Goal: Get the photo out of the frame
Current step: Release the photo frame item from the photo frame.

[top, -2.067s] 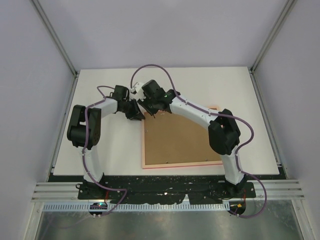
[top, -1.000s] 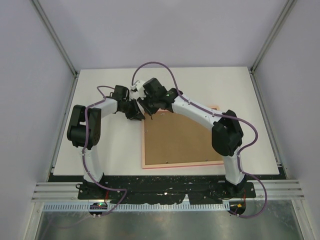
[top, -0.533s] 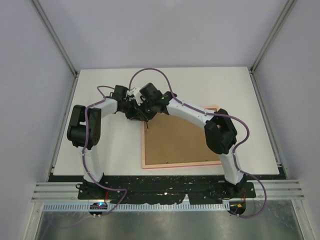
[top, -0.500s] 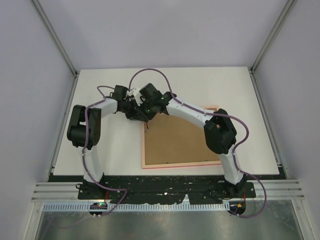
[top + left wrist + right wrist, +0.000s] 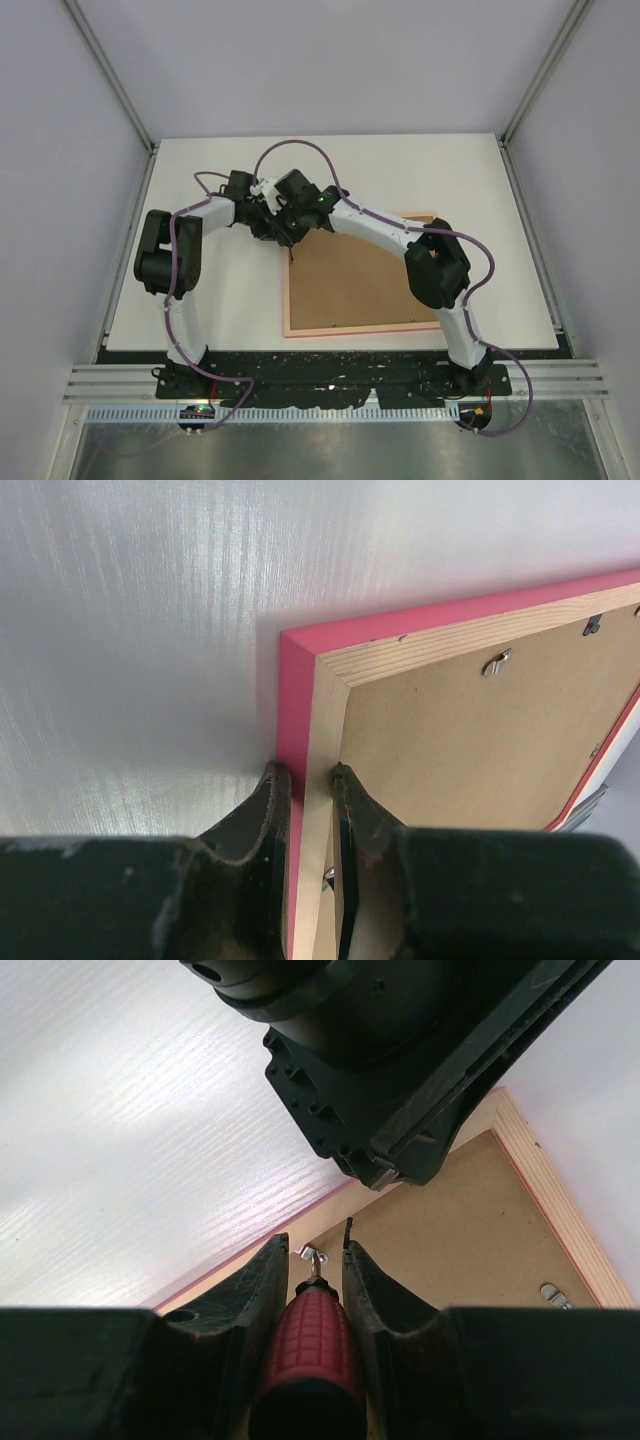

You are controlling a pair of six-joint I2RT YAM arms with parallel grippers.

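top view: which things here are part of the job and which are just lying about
Part of the job: pink frame, gripped by left claw; brown backing board; metal clip; red-handled tool in right claw.
Lying about: nothing loose visible, only white table and purple cables.

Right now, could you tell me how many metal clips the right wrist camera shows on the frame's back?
2: one clip at the tip of the red-handled tool, one low right by the frame rail. Others may be hidden.
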